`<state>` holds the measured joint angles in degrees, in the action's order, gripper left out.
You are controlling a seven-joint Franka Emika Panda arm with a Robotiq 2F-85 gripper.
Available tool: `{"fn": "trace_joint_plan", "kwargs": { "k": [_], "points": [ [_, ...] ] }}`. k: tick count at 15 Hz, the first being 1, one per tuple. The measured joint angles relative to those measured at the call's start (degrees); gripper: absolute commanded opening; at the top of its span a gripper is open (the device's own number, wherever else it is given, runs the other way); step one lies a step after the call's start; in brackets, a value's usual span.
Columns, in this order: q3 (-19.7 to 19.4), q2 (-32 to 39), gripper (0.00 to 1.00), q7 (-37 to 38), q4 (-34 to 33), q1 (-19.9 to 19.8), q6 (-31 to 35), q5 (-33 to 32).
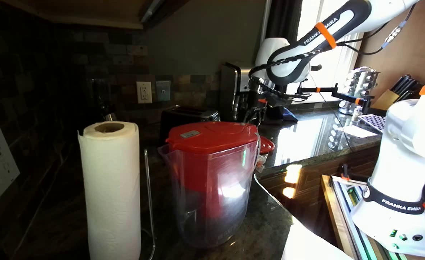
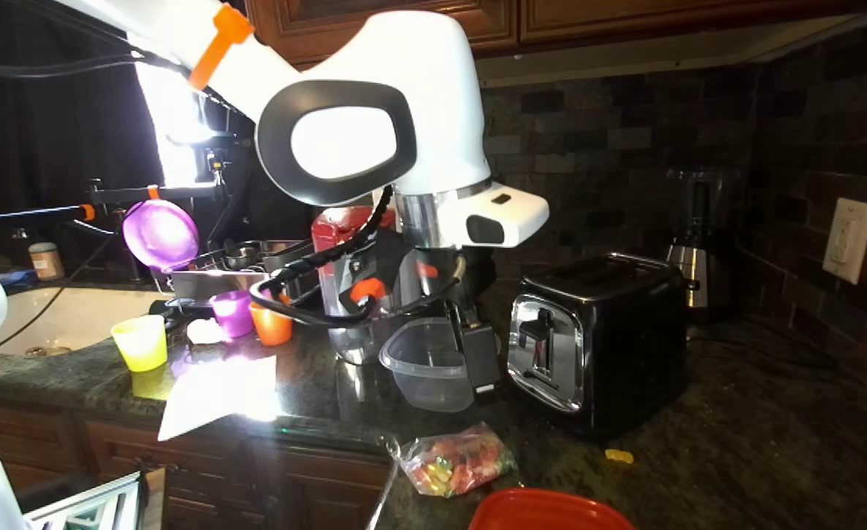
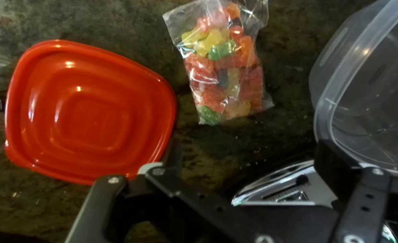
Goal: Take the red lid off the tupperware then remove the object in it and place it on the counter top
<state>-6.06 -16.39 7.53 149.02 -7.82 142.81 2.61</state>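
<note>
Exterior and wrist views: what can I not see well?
Red lid: partly behind the pitcher, in an exterior view.
Container: cut off by right edge, wrist view.
Candy bag: cut off by top edge, wrist view.
Yellow piece: too small to identify, in an exterior view.

paper roll (image 1: 111,191): upright | red lid (image 1: 267,145): partly behind clear pitcher (image 1: 212,180)

Wrist view downward, close above counter top (image 3: 219,148); both exterior views obliquely across it
</note>
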Motion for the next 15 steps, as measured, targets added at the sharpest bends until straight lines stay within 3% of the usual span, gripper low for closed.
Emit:
{"fn": "trace_joint_plan", "kwargs": {
  "k": [12,15],
  "points": [
    [1.12,-16.10,1.00,1.10,4.32,-3.15,-0.27,-2.30],
    [1.13,-16.67,1.00,1.10,4.31,-3.20,-0.29,-2.30]
  ]
}}
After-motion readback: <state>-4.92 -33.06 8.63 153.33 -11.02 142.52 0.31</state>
